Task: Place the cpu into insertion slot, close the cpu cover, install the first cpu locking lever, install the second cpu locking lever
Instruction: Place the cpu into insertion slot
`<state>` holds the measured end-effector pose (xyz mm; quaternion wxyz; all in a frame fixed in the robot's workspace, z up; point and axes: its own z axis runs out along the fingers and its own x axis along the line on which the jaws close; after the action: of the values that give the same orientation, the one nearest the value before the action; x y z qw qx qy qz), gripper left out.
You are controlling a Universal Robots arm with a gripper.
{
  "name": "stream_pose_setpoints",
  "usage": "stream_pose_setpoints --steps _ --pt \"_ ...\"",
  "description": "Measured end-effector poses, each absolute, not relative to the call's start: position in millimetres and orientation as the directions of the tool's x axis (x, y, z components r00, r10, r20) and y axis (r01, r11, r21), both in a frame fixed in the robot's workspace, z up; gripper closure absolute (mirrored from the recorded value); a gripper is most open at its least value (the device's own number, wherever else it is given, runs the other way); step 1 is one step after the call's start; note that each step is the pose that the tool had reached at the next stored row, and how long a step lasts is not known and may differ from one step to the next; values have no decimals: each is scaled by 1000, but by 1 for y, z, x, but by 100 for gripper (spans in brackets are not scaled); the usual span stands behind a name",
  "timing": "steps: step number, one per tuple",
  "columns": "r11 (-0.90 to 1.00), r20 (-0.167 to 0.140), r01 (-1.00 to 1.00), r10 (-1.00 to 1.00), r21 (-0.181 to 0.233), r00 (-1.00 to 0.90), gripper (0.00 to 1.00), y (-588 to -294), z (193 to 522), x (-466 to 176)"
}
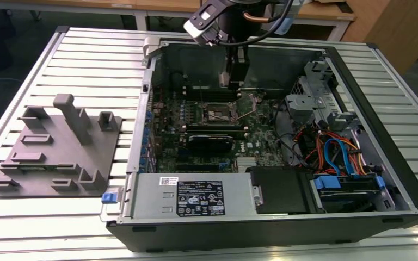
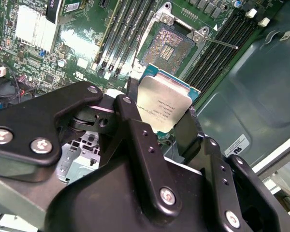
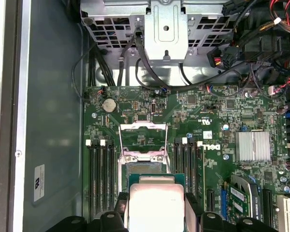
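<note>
Currently your gripper (image 2: pixel 159 116) is clenched on the cpu (image 2: pixel 166 101), pinching two opposite edges, with the metal top facing the camera in both wrist views. You hold the chip raised over the board, partly above the insertion slot (image 2: pixel 170 46), whose contacts lie bare. The cpu cover (image 3: pixel 143 137) stands flipped open on the side of the socket toward the drive cage (image 3: pixel 164 26). A thin lever (image 2: pixel 217 42) juts out beside the socket. Memory slots (image 3: pixel 100 176) crowd both flanks. Cables (image 3: pixel 135 58) trail down from the cage. In the exterior view the arm reaches down into the open computer case (image 1: pixel 282 228). A grey fixture block (image 1: pixel 56 147) sits well apart on the exterior view's left.
</note>
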<state>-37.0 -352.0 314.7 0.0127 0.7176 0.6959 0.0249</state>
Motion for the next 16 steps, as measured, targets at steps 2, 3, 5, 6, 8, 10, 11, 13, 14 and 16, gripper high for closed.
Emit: stream_pose_setpoints --steps 2,3,5,6,8,10,11,13,14,16 --pt "-35 18 998 999 53 34 46 -351 313 -37" --pt "-39 18 998 999 53 39 46 -351 312 -37" --pt "-50 18 997 999 53 49 46 -350 308 -37" --pt "-51 18 997 999 53 50 46 -350 306 -37" --pt "-51 18 997 999 53 50 46 -350 303 -37" --pt "-32 18 998 999 53 31 46 -350 299 -37" --pt "-16 18 998 1000 53 15 46 -350 297 -37" --pt "19 18 998 1000 53 -20 46 -350 293 -37" --pt "30 18 998 999 53 -31 46 -350 292 -37" --pt "32 18 998 999 53 -33 46 -350 288 -37"
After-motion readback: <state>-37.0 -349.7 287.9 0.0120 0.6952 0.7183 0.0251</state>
